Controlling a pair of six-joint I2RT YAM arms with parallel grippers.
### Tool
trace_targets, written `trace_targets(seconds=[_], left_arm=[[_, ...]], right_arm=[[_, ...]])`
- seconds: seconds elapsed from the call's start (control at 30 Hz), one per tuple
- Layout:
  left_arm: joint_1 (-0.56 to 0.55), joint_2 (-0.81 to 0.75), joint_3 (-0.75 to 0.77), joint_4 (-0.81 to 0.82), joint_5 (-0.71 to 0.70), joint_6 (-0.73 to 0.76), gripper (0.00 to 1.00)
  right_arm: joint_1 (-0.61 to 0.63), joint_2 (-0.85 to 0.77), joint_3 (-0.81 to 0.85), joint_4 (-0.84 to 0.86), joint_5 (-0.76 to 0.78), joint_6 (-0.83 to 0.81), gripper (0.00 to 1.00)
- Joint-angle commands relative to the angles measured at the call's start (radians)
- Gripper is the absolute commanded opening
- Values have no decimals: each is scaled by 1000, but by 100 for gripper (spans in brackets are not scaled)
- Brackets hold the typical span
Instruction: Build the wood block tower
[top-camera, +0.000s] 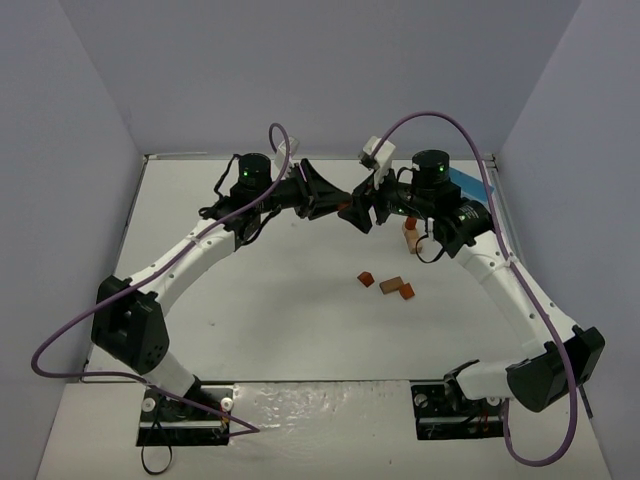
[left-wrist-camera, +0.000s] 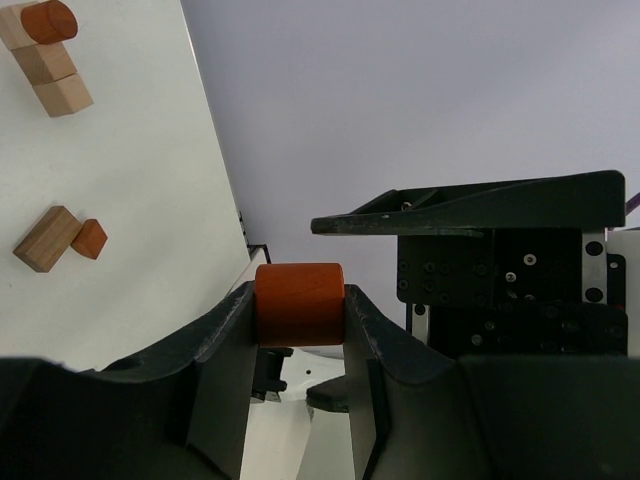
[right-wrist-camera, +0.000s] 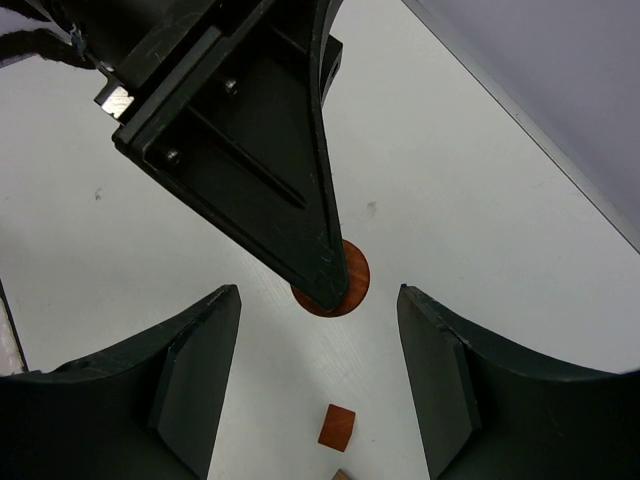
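My left gripper (left-wrist-camera: 299, 292) is shut on a short orange-brown wooden cylinder (left-wrist-camera: 299, 312), held off the table at the back middle. In the top view the left gripper (top-camera: 338, 204) meets the right gripper (top-camera: 366, 213) tip to tip. In the right wrist view, the right gripper (right-wrist-camera: 318, 325) is open. The cylinder (right-wrist-camera: 352, 280) and a left finger (right-wrist-camera: 290, 190) sit just beyond its tips, not touching them. The wood block tower (left-wrist-camera: 48, 55) is three tan blocks in a row with a reddish round piece on top. Part of the tower (top-camera: 410, 236) shows behind the right arm.
Three loose blocks lie mid-table: a small orange one (top-camera: 366, 279), a tan one (top-camera: 391, 285) and another orange one (top-camera: 406, 292). A light blue box (top-camera: 466, 184) sits at the back right. Grey walls close in the table on three sides.
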Motion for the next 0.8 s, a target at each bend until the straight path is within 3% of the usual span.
trace_targets(seconds=[0.0,0.3,0.77], left_arm=[[-7,-79,77,84,31,14,1],[-10,-69,88,85,45,16,1],[-16,-53,94,85,54,19,1]], right_arm=[[8,4,40,76,-4,8,60],[8,14,60,79,-12,7,53],[5,4,79,100,-15,21,51]])
